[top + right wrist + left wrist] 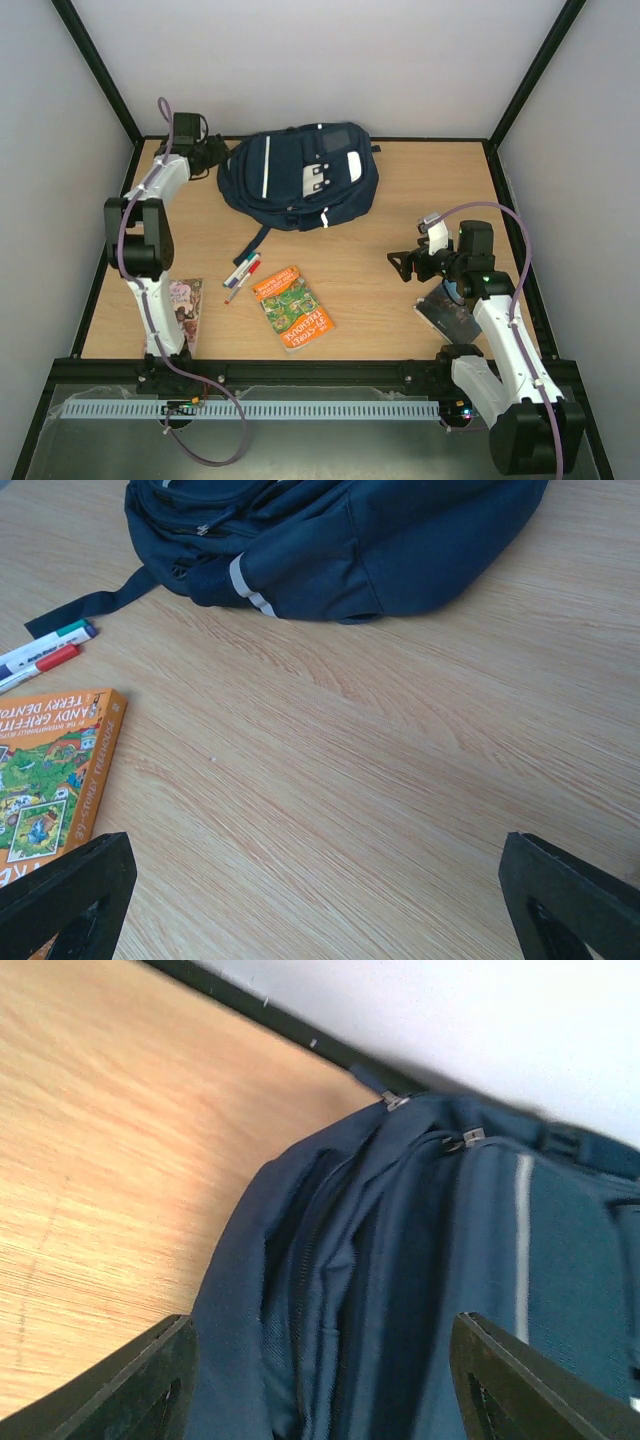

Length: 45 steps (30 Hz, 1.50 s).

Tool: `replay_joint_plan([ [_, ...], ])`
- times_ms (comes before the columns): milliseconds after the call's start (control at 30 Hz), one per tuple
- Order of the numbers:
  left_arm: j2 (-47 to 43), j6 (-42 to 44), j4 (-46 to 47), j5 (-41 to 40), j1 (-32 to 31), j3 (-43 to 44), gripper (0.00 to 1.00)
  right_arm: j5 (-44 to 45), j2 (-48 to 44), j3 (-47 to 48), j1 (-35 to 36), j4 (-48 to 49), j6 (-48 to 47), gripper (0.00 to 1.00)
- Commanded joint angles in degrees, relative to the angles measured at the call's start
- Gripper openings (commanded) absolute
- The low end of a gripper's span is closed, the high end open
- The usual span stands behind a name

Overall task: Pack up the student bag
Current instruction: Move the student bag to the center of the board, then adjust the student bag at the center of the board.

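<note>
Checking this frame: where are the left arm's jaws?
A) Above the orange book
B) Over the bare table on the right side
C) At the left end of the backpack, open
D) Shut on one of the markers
C: the left gripper sits at the left end of the student bag, and its wrist view shows the jaws spread wide, facing the navy fabric.

Orange book (50,770) cropped at left, student bag (340,540) at top; dark item (447,317) partly under right arm (500,325).
</note>
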Motion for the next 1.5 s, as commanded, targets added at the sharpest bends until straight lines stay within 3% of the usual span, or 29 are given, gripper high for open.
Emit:
replay_joint_plan([
  [0, 6.2, -5.0, -0.8, 4.1, -0.1, 4.8, 0.71, -0.9, 0.3, 0.0, 0.2, -1.3, 0.1, 1.0],
  [167, 11.2, -5.7, -0.5, 4.3, 1.5, 6.7, 0.71, -0.8, 0.6, 0.0, 0.3, -1.3, 0.0, 1.0],
  [333, 15.0, -5.4, -1.7, 5.7, 2.0, 9.1, 0.59, -0.8, 1.0, 0.0, 0.3, -1.3, 0.0, 1.0],
  [733, 10.6, -6.0, -0.4, 6.9, -0.3, 2.3, 0.03, -2.4, 1.9, 0.0, 0.3, -1.9, -0.6, 0.99],
  [933, 1.4, -7.1, 3.3, 5.7, -5.8, -10.3, 0.02, -4.3, 1.7, 1.3, 0.5, -3.2, -2.6, 0.9],
  [1167, -11.3, -10.5, 9.8, 6.1, -16.3, -27.3, 0.02, -0.1, 6.4, 7.6, 1.6, -6.5, -7.5, 0.78],
  [1467, -17.3, -13.8, 10.7, 4.1, -29.1, -30.5, 0.02, 0.2, 11.6, 10.7, 4.9, -5.3, -6.0, 0.71],
])
